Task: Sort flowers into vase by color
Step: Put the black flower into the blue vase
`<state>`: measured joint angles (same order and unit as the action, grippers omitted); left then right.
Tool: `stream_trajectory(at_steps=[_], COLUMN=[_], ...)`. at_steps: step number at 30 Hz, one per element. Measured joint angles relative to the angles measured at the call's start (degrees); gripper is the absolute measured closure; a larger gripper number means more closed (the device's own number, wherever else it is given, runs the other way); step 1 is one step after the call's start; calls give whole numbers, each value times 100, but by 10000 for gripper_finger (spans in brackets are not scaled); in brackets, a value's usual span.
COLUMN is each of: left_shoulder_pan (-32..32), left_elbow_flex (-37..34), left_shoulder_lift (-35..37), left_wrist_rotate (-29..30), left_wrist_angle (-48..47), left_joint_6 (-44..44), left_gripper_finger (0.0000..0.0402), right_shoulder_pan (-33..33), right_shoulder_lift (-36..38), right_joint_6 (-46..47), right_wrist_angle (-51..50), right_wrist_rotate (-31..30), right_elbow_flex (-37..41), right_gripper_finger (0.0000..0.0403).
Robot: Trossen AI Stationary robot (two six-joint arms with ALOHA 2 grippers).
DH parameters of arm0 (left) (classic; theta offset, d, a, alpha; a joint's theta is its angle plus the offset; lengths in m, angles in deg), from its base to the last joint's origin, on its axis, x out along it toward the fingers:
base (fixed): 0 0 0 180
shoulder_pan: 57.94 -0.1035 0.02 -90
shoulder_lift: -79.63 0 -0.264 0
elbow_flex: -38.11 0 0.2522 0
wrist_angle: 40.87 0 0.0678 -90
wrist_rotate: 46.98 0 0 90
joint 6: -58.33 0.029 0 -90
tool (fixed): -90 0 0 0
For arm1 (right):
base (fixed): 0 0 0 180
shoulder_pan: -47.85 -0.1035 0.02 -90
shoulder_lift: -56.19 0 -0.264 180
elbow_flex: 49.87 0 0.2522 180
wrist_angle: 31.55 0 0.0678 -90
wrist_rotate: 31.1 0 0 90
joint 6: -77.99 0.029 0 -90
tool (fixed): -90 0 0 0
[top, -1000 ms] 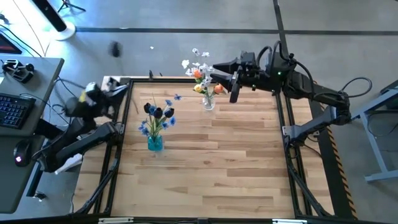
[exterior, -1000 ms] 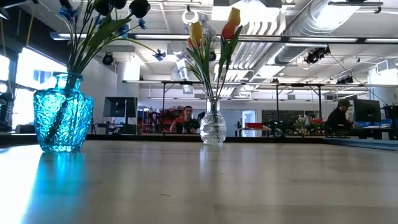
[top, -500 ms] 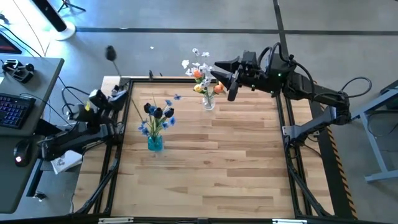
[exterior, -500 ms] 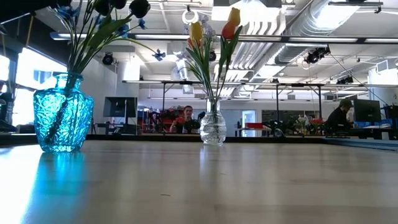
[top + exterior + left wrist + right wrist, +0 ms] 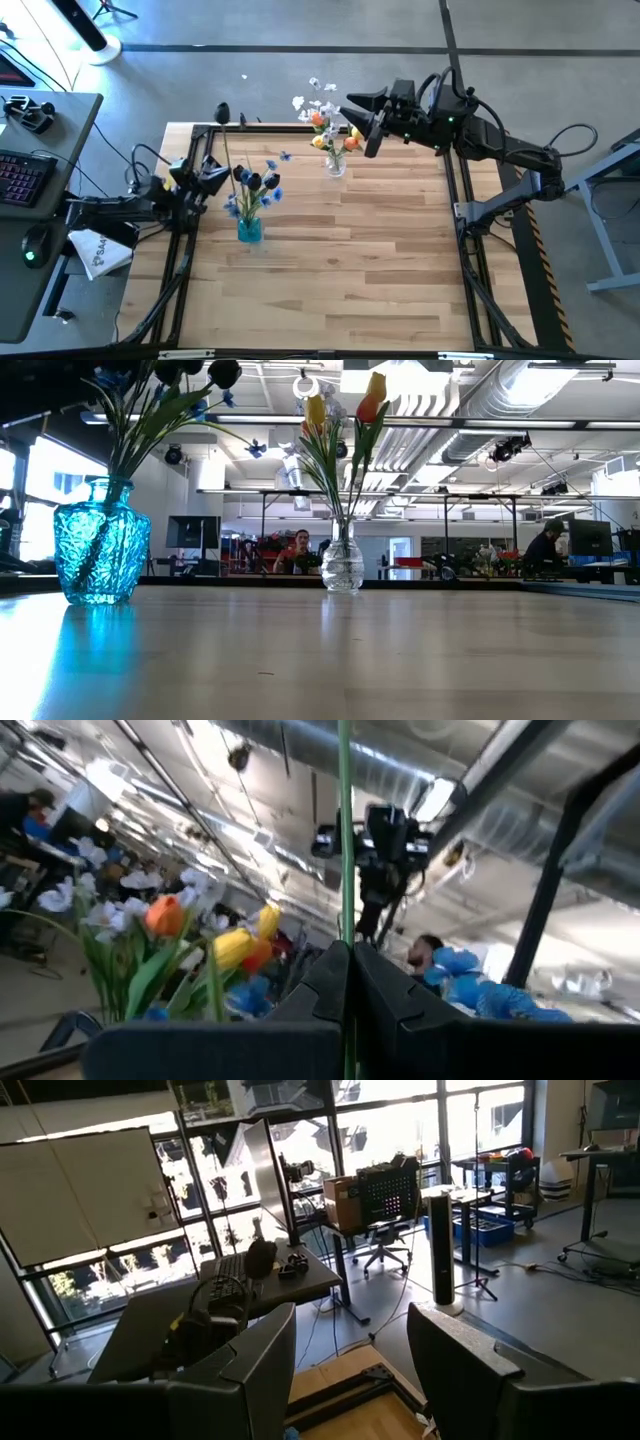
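Note:
My left gripper [image 5: 212,173] is at the table's left edge, just left of the blue vase [image 5: 249,230], and is shut on a flower with a dark purple head [image 5: 222,112]. The blue vase [image 5: 100,545] holds blue blossoms and dark tulips [image 5: 255,182]. A clear vase [image 5: 336,165] near the far edge holds yellow, orange-red and white flowers [image 5: 322,118]. My right gripper [image 5: 362,112] hovers open just right of those flowers; its wrist view shows the fingers [image 5: 262,1360] wide apart with nothing between them. My left gripper pinches the flower's thin green stem [image 5: 345,935] between its two shut fingers [image 5: 318,982]. The fingers come level from the table's left side and lie across the stem. The flower is lifted clear, with its dark head [image 5: 222,112] leaning toward the far edge.
A black frame [image 5: 190,250] runs round the wooden table top. A desk with a keyboard [image 5: 20,175] stands left of the table. People [image 5: 300,550] sit in the room beyond the far edge. Bare wood [image 5: 340,280] fills the table's near half.
My left arm has swung from the table's far left corner toward the near edge and right, up beside the blue vase. The held flower has come with it, and its dark head has moved from beyond the far left corner to above the table's far left part.

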<state>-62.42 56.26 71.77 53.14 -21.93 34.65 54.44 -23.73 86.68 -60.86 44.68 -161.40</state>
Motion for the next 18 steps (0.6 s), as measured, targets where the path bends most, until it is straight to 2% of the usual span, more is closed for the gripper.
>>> stream_trajectory(at_steps=[3,7,18], left_shoulder_pan=[285,569,922], left_elbow_flex=[-373,-355,-373], left_shoulder_lift=[4,3,4], left_wrist_rotate=[439,502,452], left_wrist_angle=[666,546,-170], left_joint_6=[148,570,586], left_gripper_finger=[401,401,401], right_shoulder_pan=[0,6,52], right_shoulder_lift=[0,0,0], right_joint_6=[35,112,156], right_wrist_angle=[-1,-2,22], right_wrist_rotate=[-104,-232,-234], right_elbow_flex=[0,0,0], right_gripper_finger=[214,214,214])
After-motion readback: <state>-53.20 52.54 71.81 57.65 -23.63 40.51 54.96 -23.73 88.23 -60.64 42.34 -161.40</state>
